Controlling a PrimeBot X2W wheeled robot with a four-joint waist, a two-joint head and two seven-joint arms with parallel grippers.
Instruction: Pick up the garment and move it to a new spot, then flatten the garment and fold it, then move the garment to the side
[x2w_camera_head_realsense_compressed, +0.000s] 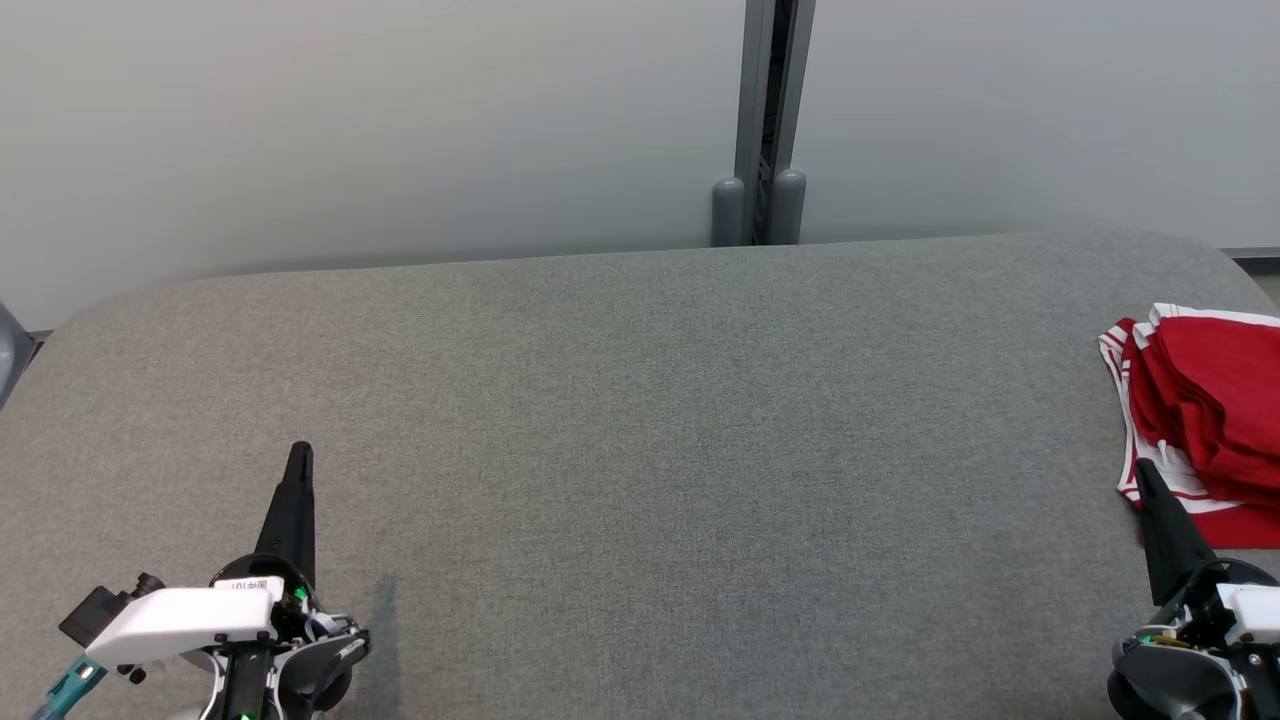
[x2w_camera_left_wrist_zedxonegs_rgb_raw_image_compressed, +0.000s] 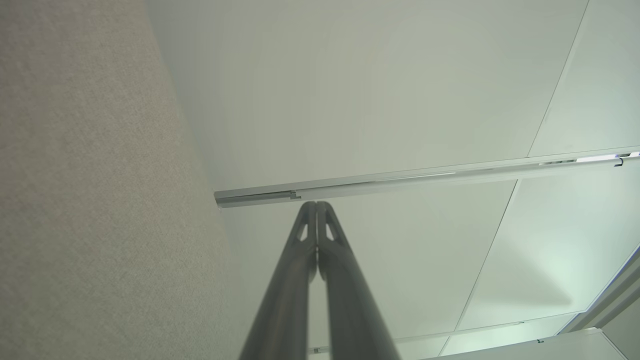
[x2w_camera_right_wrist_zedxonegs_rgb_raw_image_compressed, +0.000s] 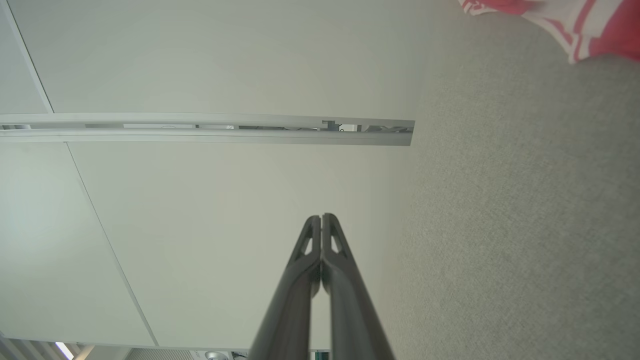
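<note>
Your left end effector (x2w_camera_head_realsense_compressed: 300, 455) hangs over the near left of the grey worktop (x2w_camera_head_realsense_compressed: 640, 450), its two dark fingers pressed together on nothing. Your right end effector (x2w_camera_head_realsense_compressed: 1145, 472), at the near right, is closed and empty as well. Its tip overlaps the white-striped hem of the red garment (x2w_camera_head_realsense_compressed: 1215, 400) in the head view, and whether it touches the cloth cannot be told. In the right wrist view the cloth lies off to one side of the fingers' line. The garment lies in stacked layers at the worktop's far right edge, partly cut off by the frame, well apart from the left arm. Behind it are a pale wall (x2w_camera_head_realsense_compressed: 400, 130) and a grey post (x2w_camera_head_realsense_compressed: 765, 120). By its layered look and its place, the fold appears made and the move to the side is either done or nearly so. Should you want it further aside, the next move calls for parting the right fingers and pinching through every layer at the near hem, so the fold does not spill.
</note>
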